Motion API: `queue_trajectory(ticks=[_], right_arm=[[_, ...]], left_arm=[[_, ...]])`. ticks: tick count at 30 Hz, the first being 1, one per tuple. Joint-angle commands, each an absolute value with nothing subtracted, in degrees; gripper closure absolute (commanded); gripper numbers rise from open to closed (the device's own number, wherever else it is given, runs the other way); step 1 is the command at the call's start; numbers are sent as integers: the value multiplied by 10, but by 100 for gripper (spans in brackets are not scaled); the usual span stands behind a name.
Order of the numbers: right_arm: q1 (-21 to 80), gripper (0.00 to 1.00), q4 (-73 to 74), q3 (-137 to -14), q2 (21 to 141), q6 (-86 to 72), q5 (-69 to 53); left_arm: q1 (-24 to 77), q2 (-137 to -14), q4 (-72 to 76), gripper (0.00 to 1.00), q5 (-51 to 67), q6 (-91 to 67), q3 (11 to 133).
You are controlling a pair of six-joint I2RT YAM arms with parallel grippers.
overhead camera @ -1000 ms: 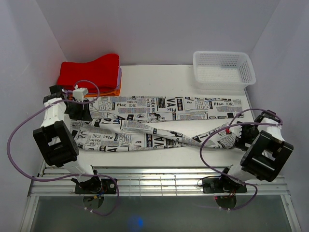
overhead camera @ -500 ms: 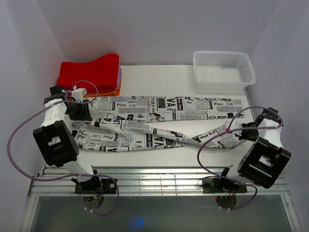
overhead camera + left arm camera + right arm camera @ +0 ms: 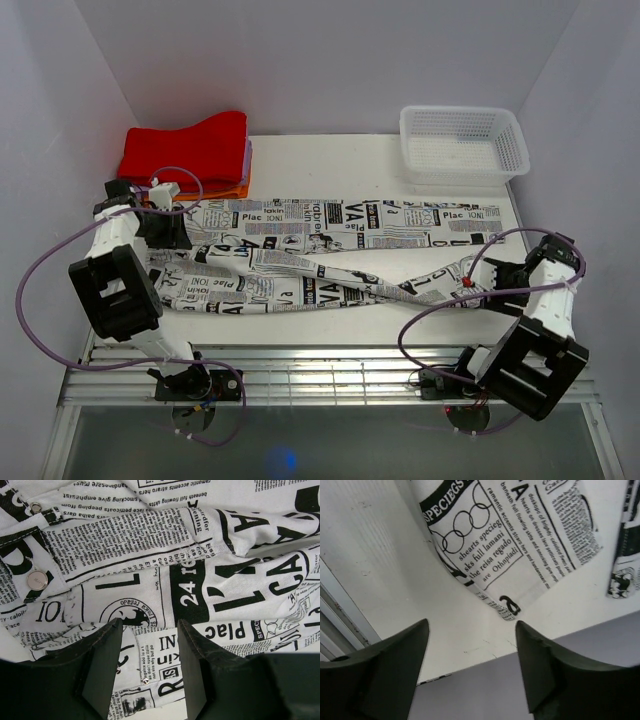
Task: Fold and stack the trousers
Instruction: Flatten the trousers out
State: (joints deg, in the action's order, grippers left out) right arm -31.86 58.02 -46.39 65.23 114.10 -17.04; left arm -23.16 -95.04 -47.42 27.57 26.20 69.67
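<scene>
The trousers [image 3: 320,250], white with black newspaper print, lie spread across the table with the waist at the left and both legs running right, the near one twisted near the middle. My left gripper [image 3: 178,232] is open over the waist. In the left wrist view its fingers [image 3: 102,655] straddle the printed waistband [image 3: 155,650], near a metal button [image 3: 37,580]. My right gripper [image 3: 487,278] is open and empty at the end of the near leg. In the right wrist view that leg's hem [image 3: 506,606] lies just beyond the gripper [image 3: 472,627], on bare table.
A stack of folded cloths with a red one on top [image 3: 185,148] sits at the back left. A white mesh basket [image 3: 462,145] stands at the back right. The grey right wall [image 3: 520,680] is close to the right gripper. Purple cables loop round both arms.
The right arm's elbow has swung back toward the near right edge, while its gripper stays by the near leg's end. The left arm has barely moved.
</scene>
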Motion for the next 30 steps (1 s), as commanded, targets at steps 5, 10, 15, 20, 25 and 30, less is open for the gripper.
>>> queue_trajectory(ticks=[5,10,15,20,25,30], right_arm=[[-316,17,491,-486,788,1279,-131],[-304,19,440,-500,860,1259,-126],[-282,42,404,-495,913,1224,-96],[-276,92,464,-530,926,1171,-75],[-281,92,676,-643,876,1112,-133],[-281,92,751,-654,762,1118,-128]], left_arm=[[-236,-945,-480,42,284,262,708],[-235,-960,-494,42,281,253,732],[-235,-967,-504,42,272,249,748],[-235,-975,-508,42,268,249,760],[-235,-982,-501,43,281,250,752],[-235,-977,-488,43,294,250,738]])
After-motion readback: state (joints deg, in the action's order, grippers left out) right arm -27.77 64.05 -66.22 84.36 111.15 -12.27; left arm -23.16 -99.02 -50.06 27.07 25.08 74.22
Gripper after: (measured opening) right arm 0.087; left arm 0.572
